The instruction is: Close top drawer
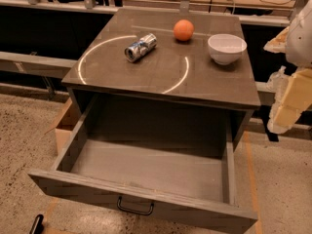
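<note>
1. The top drawer [146, 165] is pulled far out of the desk [214, 82]. Its inside is bare, and its front panel, with the small black handle [135, 208], lies near the bottom edge of the view.
2. The claw [287, 104] hangs at the right edge of the view, beside the desk's right side. It is well apart from the drawer and touches nothing. It is open.
3. On the desk top lie a crushed drink can [140, 47] on its side, an orange [183, 30] and a white bowl [226, 48]. None of them is in the drawer's path.
4. A cardboard box [62, 126] sits on the floor just beside the drawer's left wall.
5. As I judge it, the closing has not yet begun and the step in hand is the approach.
6. The next move calls for bringing the claw down and across to the outer face of the front panel, near the handle. It should then push straight toward the desk, along the line of the drawer's side walls.
7. A push near the centre should keep the wide drawer from skewing and jamming. No grip seems needed.
</note>
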`<action>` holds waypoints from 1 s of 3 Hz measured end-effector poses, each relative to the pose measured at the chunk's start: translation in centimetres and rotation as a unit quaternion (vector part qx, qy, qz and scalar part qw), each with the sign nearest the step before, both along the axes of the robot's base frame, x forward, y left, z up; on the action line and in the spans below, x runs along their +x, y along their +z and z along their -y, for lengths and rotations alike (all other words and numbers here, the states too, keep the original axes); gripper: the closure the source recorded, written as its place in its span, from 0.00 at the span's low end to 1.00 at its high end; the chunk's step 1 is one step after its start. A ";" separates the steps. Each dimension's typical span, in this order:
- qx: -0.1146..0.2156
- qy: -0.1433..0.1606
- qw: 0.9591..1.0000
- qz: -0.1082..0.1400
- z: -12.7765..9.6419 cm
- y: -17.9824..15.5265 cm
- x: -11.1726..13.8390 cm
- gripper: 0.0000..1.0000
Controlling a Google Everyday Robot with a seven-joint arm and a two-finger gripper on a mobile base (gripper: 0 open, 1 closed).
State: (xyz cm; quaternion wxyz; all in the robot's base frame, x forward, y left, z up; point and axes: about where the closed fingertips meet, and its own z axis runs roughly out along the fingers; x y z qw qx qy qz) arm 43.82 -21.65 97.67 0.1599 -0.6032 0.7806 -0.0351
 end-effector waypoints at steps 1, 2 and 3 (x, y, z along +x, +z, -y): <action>0.000 0.000 1.000 0.000 0.0 0.0 0.0 0.00; 0.000 0.000 1.000 0.005 -0.1 0.2 0.0 0.13; 0.008 0.008 1.000 0.005 -0.8 -1.7 -0.4 0.37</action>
